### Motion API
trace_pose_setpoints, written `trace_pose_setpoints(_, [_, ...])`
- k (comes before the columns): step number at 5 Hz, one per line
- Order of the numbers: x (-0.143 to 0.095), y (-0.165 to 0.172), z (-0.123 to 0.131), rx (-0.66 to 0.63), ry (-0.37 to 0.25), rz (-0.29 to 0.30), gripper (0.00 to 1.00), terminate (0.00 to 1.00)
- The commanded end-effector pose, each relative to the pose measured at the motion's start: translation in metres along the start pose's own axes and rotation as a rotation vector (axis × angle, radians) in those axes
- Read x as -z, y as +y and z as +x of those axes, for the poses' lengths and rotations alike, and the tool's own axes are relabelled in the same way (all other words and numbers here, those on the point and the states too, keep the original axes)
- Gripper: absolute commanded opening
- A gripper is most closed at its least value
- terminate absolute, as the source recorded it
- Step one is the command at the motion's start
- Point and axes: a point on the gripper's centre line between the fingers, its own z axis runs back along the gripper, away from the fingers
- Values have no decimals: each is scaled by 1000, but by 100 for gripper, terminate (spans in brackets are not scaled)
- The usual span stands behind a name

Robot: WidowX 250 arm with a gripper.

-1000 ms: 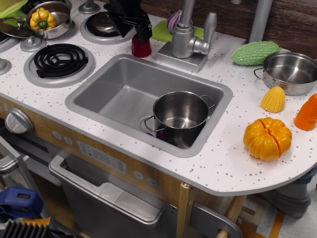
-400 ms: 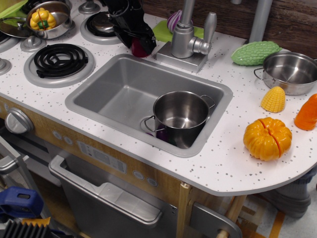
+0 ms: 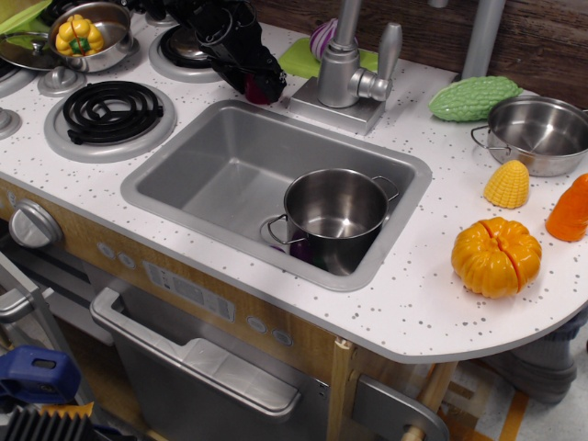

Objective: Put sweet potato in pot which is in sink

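The dark red sweet potato stands on the white counter just behind the sink's far rim, left of the faucet; only a sliver of it shows. My black gripper is down over it with its fingers on either side, covering most of it; I cannot tell whether they press on it. The shiny steel pot stands upright and empty in the near right part of the grey sink.
The faucet rises right of the gripper, with a purple onion on a green mat behind it. Stove burners and a bowl with a yellow pepper lie left. A steel pan, green gourd, corn, pumpkin and orange toy lie right.
The gripper has come down from above the sweet potato and now straddles it, hiding most of it. The pot and the other things have not moved.
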Motion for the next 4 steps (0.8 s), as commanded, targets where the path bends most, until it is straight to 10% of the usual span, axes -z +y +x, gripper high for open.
trace_pose_setpoints(1, [-49, -10, 41, 62, 9, 115, 0, 0])
trace_pose_setpoints(4, [-86, -63, 46, -97, 130, 211, 0, 0])
